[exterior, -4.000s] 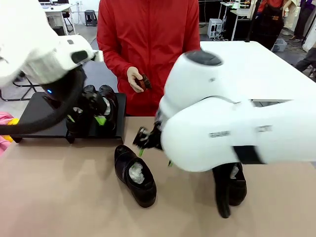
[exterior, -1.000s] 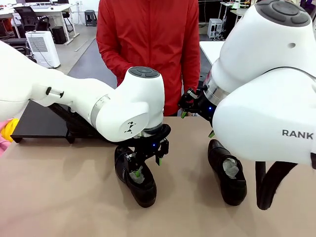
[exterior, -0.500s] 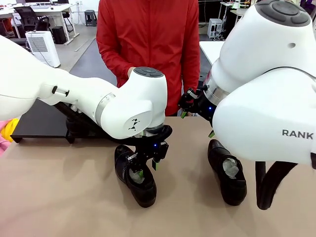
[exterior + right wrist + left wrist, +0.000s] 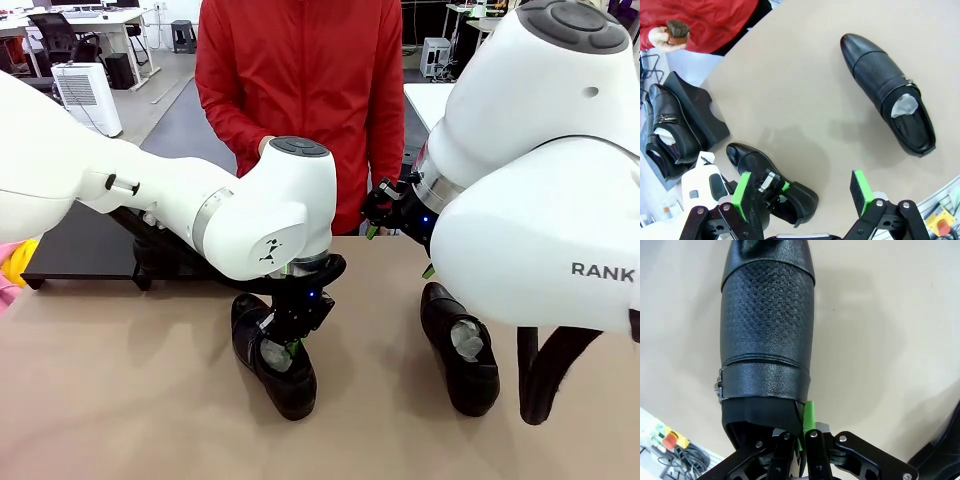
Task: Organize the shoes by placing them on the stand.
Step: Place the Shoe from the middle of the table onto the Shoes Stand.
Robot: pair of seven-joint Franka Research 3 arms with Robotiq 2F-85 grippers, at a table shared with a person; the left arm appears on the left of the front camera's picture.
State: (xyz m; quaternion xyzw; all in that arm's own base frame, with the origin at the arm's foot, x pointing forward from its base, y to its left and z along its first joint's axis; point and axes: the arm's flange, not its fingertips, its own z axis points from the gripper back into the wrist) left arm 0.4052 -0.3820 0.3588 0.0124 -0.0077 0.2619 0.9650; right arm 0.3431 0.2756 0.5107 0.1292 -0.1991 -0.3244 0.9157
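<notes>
- My left pincer [image 4: 290,345] was open a second ago; now it pinches the edge of a shoe [image 4: 285,380] on the surface [image 4: 120,400].
- My right pincer [image 4: 802,192] stays wide open.
- A second shoe [image 4: 465,360] lies at 3 o'clock.

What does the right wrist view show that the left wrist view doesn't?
Right wrist view: the open right gripper, a second shoe lying on the table, two shoes on the stand, a hand holding a brush. Left wrist view: the gripped shoe close up, its textured upper and side buckle. Both: the left gripper shut on that shoe's collar, and the tan table.
</notes>
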